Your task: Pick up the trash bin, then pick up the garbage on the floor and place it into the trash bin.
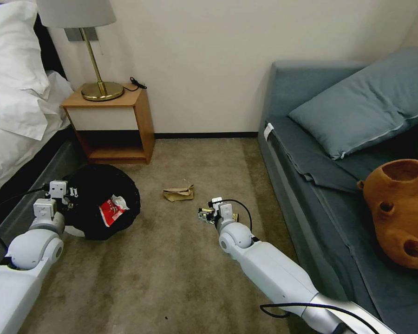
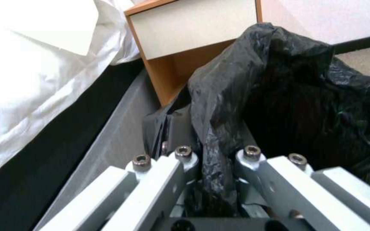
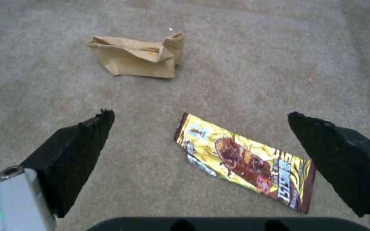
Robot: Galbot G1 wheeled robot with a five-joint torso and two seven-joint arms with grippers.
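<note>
Lining up on the candy wrapper

I am holding the trash bin (image 1: 102,202) by its bag-covered rim in my left gripper (image 2: 213,160), beside the bed, while my right gripper (image 3: 198,141), spread wide, is hovering over the candy wrapper (image 3: 245,162) on the carpet; I'm judging a low, centred pinch best. The paper bag (image 3: 138,57) is lying just beyond.

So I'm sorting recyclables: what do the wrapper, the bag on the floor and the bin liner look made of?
Candy wrapper: glossy gold-brown printed film, probably foil-lined, between the open right tool pads. Paper bag: matte brown paper with sharp creases. Trash bin liner: thin crinkly black plastic, clamped in the left tool.
</note>
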